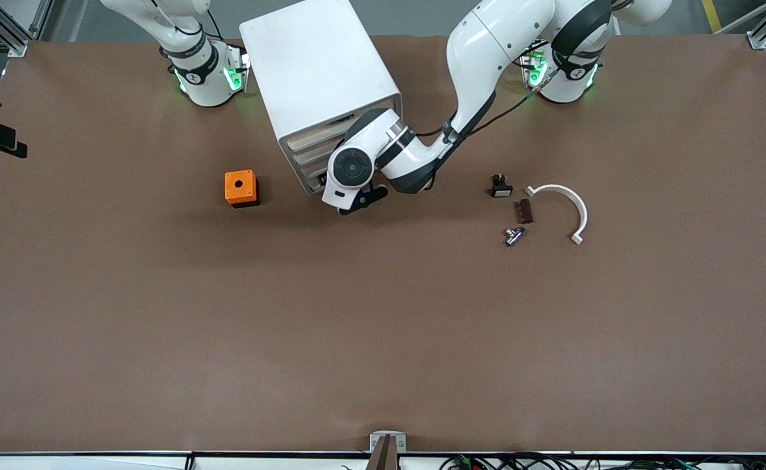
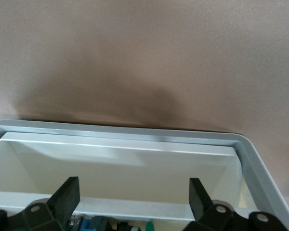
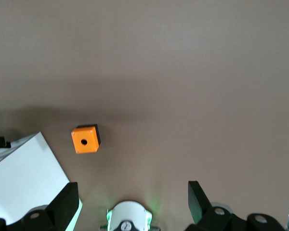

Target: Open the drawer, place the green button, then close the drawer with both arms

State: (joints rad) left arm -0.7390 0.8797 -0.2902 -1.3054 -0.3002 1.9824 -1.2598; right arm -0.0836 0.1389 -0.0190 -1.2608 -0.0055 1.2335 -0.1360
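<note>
**Drawer shut, button apparently in**

Right arm (image 1: 194,65): waits at its own end of the table; the right gripper (image 3: 132,188) is at the left edge of the front view; its own wrist view shows it high over the table, fingers spread wide, nothing between them.

Orange box (image 1: 241,188): on the table beside the cabinet (image 1: 318,72), toward the right arm's end; untouched.

Drawer (image 2: 135,132): shut, flush with the cabinet's front; the front view hides most of it under the left arm's wrist; the left wrist view shows its pale front.

Left gripper (image 2: 132,186): at the front of the shut drawer, fingers wide apart, holding nothing.

Button (image 2: 149,225): only a sliver of green, with some blue nearby, shows low between the fingers in the left wrist view; judged to be lying in the drawer, though too little is visible to be certain.

Black switch (image 1: 500,187), a small metal part (image 1: 514,235) and a white curved piece (image 1: 582,207): on the table toward the left arm's end; seen in the front view only.

Judgement: drawer shut; placing probably done.
</note>
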